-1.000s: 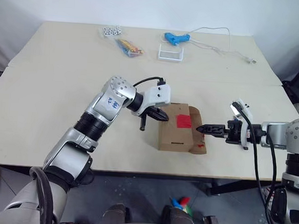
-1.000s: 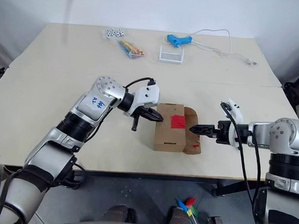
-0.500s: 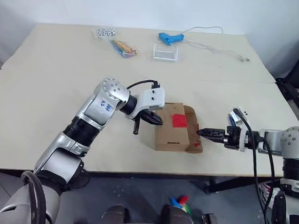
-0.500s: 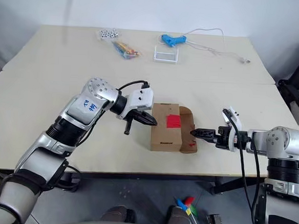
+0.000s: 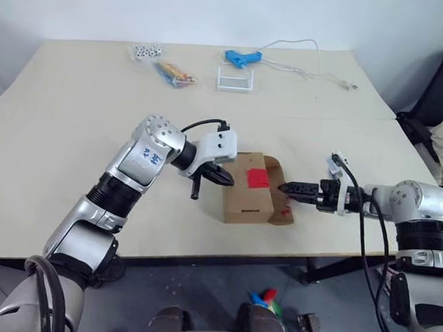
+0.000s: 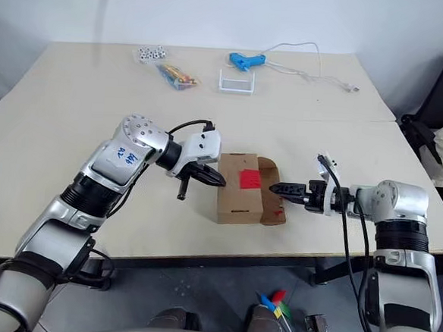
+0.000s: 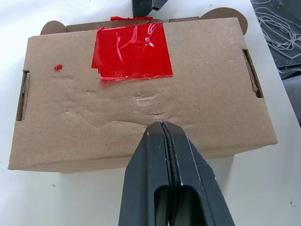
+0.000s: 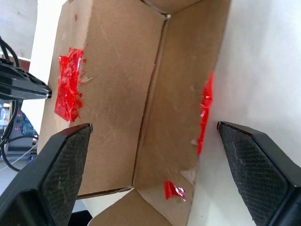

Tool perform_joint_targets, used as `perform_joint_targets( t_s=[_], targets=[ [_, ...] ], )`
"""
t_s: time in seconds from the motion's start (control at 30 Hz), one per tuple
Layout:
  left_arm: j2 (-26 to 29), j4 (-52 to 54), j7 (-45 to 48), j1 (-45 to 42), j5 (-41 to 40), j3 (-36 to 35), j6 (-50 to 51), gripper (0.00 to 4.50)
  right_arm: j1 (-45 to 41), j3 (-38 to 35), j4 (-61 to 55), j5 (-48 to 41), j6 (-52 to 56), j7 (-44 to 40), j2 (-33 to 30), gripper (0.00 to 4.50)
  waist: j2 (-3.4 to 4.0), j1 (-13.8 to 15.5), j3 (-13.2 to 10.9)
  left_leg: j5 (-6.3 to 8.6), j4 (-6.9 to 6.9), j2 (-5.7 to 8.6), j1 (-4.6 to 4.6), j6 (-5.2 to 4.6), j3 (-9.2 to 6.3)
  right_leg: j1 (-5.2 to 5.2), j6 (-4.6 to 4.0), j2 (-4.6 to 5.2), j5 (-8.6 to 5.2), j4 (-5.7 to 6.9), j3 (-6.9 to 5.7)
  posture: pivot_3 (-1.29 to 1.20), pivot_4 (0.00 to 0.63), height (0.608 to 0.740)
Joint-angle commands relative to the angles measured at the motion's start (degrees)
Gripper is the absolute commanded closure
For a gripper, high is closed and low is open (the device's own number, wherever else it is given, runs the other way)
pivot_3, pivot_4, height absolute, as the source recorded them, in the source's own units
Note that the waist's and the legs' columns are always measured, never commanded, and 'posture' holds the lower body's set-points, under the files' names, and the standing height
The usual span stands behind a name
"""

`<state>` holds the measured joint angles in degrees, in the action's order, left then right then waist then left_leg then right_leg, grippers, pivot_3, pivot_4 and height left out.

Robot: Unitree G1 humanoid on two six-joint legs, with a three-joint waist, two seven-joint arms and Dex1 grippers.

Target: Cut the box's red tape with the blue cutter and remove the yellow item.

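Box lies at table's near edge, flap swung open toward right gripper, red tape split. Right fingers spread wide at opening. Left gripper pinched shut against box's left side, cutter hanging from it. Ball not seen. Risk: right reach shoves light box, left brace slips, blade snags cardboard.
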<state>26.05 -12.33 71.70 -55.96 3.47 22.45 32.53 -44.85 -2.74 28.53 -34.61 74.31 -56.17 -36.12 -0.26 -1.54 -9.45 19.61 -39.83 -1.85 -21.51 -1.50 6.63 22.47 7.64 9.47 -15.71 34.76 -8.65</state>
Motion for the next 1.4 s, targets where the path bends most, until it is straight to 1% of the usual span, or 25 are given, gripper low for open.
perform_joint_targets(
  t_s=[0.03, 0.2, 0.4, 0.43, 0.5, 0.53, 0.63, 0.67, 0.73, 0.87, 0.9, 1.0, 1.17, 1.3, 1.4],
  targets=[
    [-0.9, -2.3, 1.4, 1.9, 0.9, 4.6, 0.6, 4.50, 0.8, 4.9, 1.1, 0.7, 0.8, -2.0, 3.0, 0.04, 0.01, 0.0, 0.0, 0.00, 0.02, -0.01, 0.03, 0.00, 0.00, 0.00, 0.00, 0.00, 0.00, 0.01, 0.01, 0.00, 0.150, 0.740],
    [-1.1, -2.4, 1.5, 1.8, 1.0, 4.6, 0.3, 4.50, -0.2, 5.5, 2.8, 2.3, -0.2, -2.6, 4.5, 0.04, -0.01, -0.1, 0.1, 0.01, 0.10, -0.02, 0.12, 0.02, 0.06, 0.00, -0.01, 0.00, 0.00, 0.02, 0.07, 0.00, 0.150, 0.740],
    [-1.5, -3.5, 1.3, 1.4, 1.3, 4.5, -0.5, 4.50, -0.1, 5.9, 3.1, 3.8, -0.9, -3.3, 4.1, 0.04, 0.00, -0.1, 0.5, 0.03, 0.19, -0.06, 0.24, 0.05, 0.13, -0.02, -0.02, 0.00, -0.01, 0.02, 0.15, 0.00, 0.150, 0.740],
    [-1.6, -3.6, 1.3, 1.4, 1.3, 4.5, -0.5, 4.50, 0.0, 5.6, 2.9, 4.0, -1.1, -3.1, 3.8, 0.21, 0.01, -0.1, 0.6, 0.03, 0.19, -0.08, 0.24, 0.05, 0.13, -0.02, -0.02, 0.00, -0.01, 0.02, 0.16, 0.00, 0.150, 0.740],
    [-1.8, -3.8, 1.2, 1.4, 1.4, 4.6, -0.8, 4.50, 0.1, 4.3, 2.7, 4.2, -1.5, -2.2, 3.5, 0.62, 0.03, -0.1, 0.6, 0.04, 0.20, -0.14, 0.24, 0.05, 0.13, -0.01, -0.02, 0.00, -0.01, 0.01, 0.18, 0.00, 0.150, 0.740],
    [-1.9, -3.9, 1.2, 1.4, 1.4, 4.5, -0.9, 4.50, 0.2, 4.1, 2.4, 4.3, -1.5, -2.2, 3.3, 0.91, 0.03, -0.1, 0.6, 0.04, 0.20, -0.16, 0.24, 0.05, 0.14, -0.01, -0.02, 0.00, -0.01, 0.01, 0.18, 0.00, 0.150, 0.740],
    [-2.2, -4.0, 1.0, 1.5, 1.4, 4.6, -1.2, 4.50, 1.0, 3.2, 0.9, 4.2, -2.1, -1.7, 2.8, 1.98, 0.03, 0.0, 0.6, 0.04, 0.24, -0.15, 0.23, 0.05, 0.15, 0.01, -0.02, 0.00, -0.01, -0.01, 0.18, 0.00, 0.150, 0.740],
    [-2.4, -4.1, 1.0, 1.5, 1.5, 4.6, -1.3, 4.50, 1.0, 2.6, 0.8, 4.1, -2.1, -1.2, 2.9, 2.23, 0.03, 0.0, 0.6, 0.04, 0.25, -0.15, 0.23, 0.05, 0.15, 0.01, -0.02, 0.00, -0.01, -0.01, 0.18, 0.00, 0.150, 0.740],
    [-2.6, -4.3, 0.9, 1.4, 1.6, 4.6, -1.6, 4.50, 1.1, 1.9, 0.8, 4.0, -2.2, -0.6, 2.9, 2.95, 0.04, 0.1, 0.6, 0.05, 0.27, -0.13, 0.22, 0.05, 0.14, 0.02, -0.02, 0.00, -0.01, -0.02, 0.18, 0.00, 0.150, 0.740],
    [-2.9, -4.5, 0.8, 1.5, 1.6, 4.6, -2.0, 4.50, 1.4, 2.1, -0.1, 4.1, -1.6, 0.2, 2.7, 4.31, 0.04, 0.1, 0.6, 0.05, 0.27, -0.06, 0.20, 0.04, 0.14, 0.02, -0.02, 0.00, -0.01, -0.06, 0.18, 0.00, 0.150, 0.740],
    [-2.9, -4.6, 0.8, 1.6, 1.7, 4.6, -2.3, 4.50, 1.3, 1.9, -0.3, 4.2, -1.4, 0.8, 2.5, 4.48, 0.03, 0.1, 0.6, 0.05, 0.26, -0.07, 0.21, 0.04, 0.13, 0.00, -0.02, 0.00, -0.01, -0.06, 0.17, 0.00, 0.150, 0.740],
    [-3.3, -5.2, 0.7, 1.5, 1.9, 4.7, -2.8, 4.50, 0.7, 1.1, -0.4, 4.4, -1.0, 1.8, 2.1, 4.48, 0.02, 0.2, 0.6, 0.06, 0.24, -0.14, 0.20, 0.02, 0.13, -0.02, -0.02, 0.05, -0.01, -0.11, 0.19, 0.00, 0.150, 0.740],
    [-3.8, -7.0, 0.1, 1.6, 2.3, 4.4, -4.4, 4.50, 0.7, -0.5, -8.9, 3.2, 4.4, 5.4, -0.3, 4.48, 0.20, 0.9, 0.5, 0.07, 0.24, -0.16, 0.14, -0.01, 0.14, 0.04, -0.02, 0.12, -0.01, -0.12, 0.20, 0.00, 0.150, 0.740],
    [-4.7, -8.5, -0.9, 1.7, 2.4, 4.2, -5.3, 4.50, 0.5, -1.1, -16.9, 2.7, 10.7, 9.8, -1.4, 4.48, 0.25, 1.7, 0.5, 0.07, 0.23, -0.14, 0.04, -0.03, 0.13, 0.10, -0.02, 0.13, -0.01, -0.17, 0.20, 0.00, 0.150, 0.740],
    [-5.4, -9.6, -1.6, 1.6, 2.6, 4.1, -5.9, 4.50, 0.3, -1.7, -20.1, 2.3, 13.2, 11.7, -1.5, 4.48, 0.28, 2.1, 0.5, 0.10, 0.23, -0.09, -0.01, -0.08, 0.11, 0.11, -0.02, 0.15, -0.01, -0.25, 0.20, 0.00, 0.150, 0.740]
  ],
)
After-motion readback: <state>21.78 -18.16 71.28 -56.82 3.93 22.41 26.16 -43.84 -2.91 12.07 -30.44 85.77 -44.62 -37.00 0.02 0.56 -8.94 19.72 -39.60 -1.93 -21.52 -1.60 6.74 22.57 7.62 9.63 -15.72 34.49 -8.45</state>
